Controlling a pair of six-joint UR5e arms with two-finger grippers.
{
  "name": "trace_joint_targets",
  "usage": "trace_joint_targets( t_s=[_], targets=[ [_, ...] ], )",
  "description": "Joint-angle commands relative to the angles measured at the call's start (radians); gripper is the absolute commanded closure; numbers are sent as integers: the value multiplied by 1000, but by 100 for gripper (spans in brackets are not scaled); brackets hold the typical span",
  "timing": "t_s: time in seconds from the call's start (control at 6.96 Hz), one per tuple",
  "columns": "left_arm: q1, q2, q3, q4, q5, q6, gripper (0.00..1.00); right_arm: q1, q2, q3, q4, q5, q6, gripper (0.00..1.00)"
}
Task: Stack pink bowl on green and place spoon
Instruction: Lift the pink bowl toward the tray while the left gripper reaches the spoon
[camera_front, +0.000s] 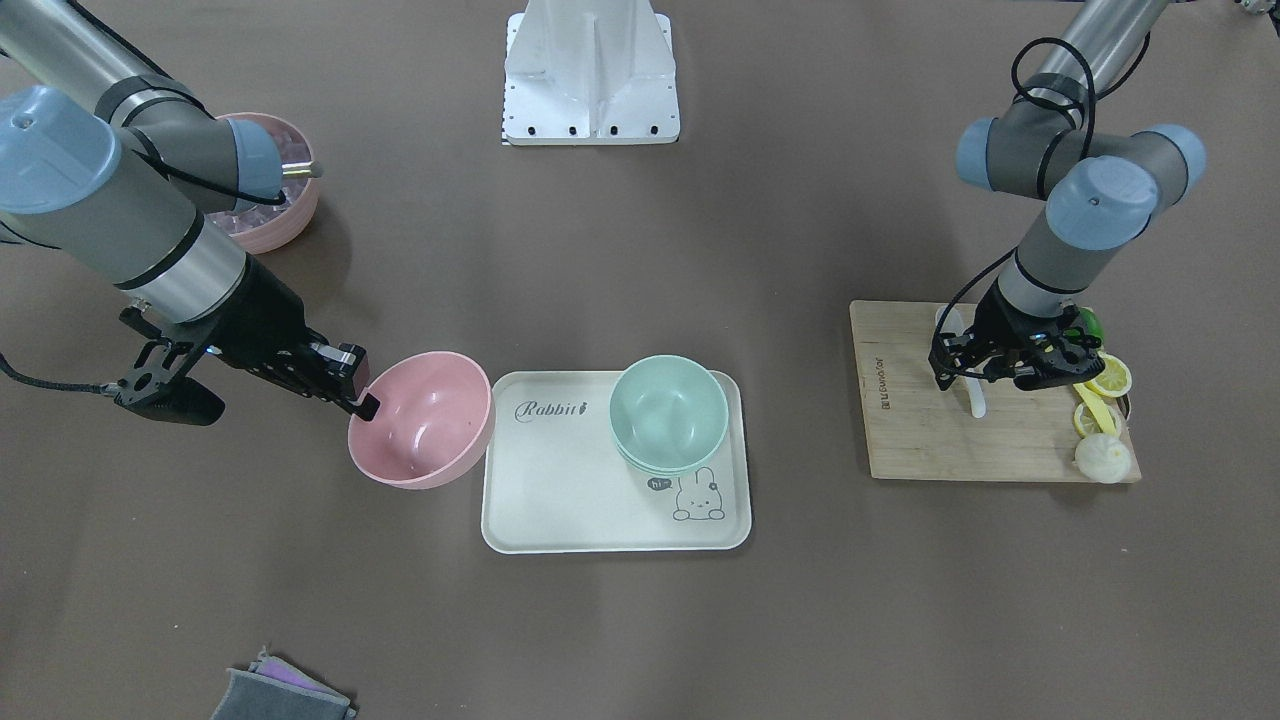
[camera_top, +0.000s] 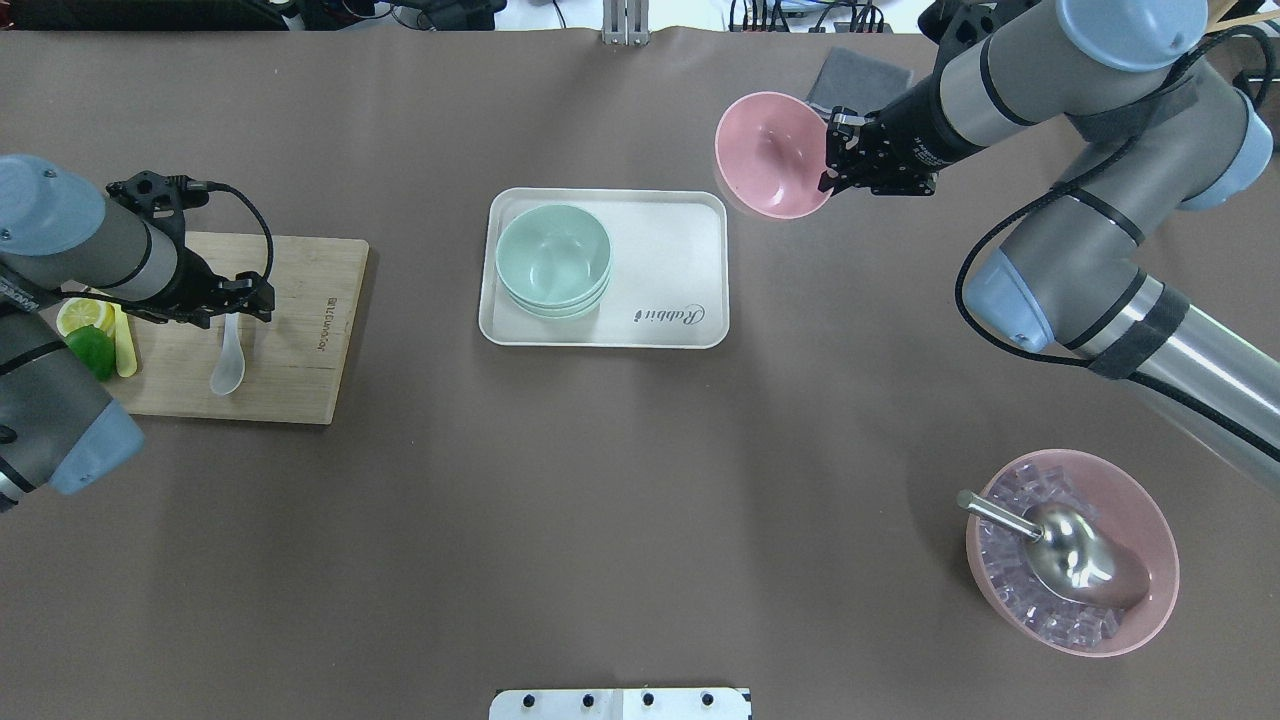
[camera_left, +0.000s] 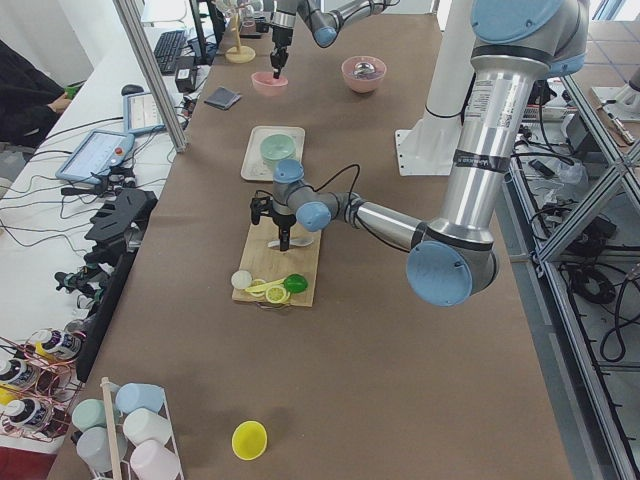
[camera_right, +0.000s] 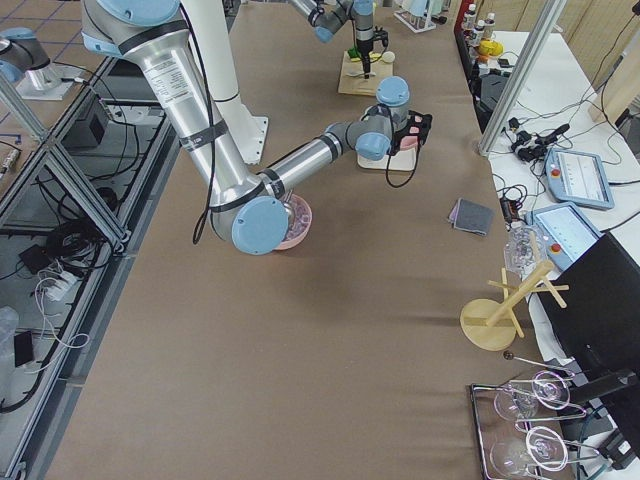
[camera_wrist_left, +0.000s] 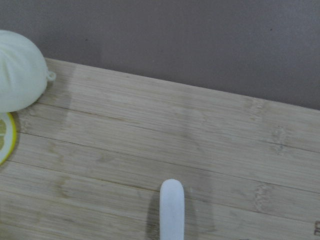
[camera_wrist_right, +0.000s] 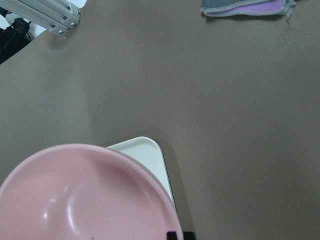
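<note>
In the right gripper (camera_front: 362, 400): the pink bowl (camera_front: 420, 420), pinched at its rim between fingers closed down to the wall's thickness, tilted and apparently lifted clear of the table.
Green bowl (camera_front: 668, 412): beyond the pink bowl from that gripper, upright on the tray (camera_front: 560, 500); it looks like the top of a short green stack.
Step in hand: carrying the pink bowl across; its far edge just overlaps the tray's near edge.
Next move: travel on past the tray edge, level the bowl, centre it over the green one, lower, then release.
Left gripper (camera_top: 233, 305): fingers look parted and hold nothing, poised above the cutting board (camera_top: 300, 300).
Spoon (camera_top: 228, 365): lying flat right below that gripper, its handle running under the fingers and its bowl end toward the robot.
Spoon step: already begun, by my reading.
</note>
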Motion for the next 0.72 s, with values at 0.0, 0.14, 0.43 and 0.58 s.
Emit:
trace_joint_targets(
  t_s=[0.0,0.14,0.43,0.58],
  targets=[
    [1,4,-3,0,-1,6,48,0,0,-1,0,0,1,100],
    [0,7,-8,-2,-8,6,56,0,0,1,2,0,1,100],
    [-4,10,-14,-2,-8,6,100,0,0,2,2,0,1,100],
    [-4,39,-44,-2,-8,6,100,0,0,7,-1,0,2,100]
  ],
)
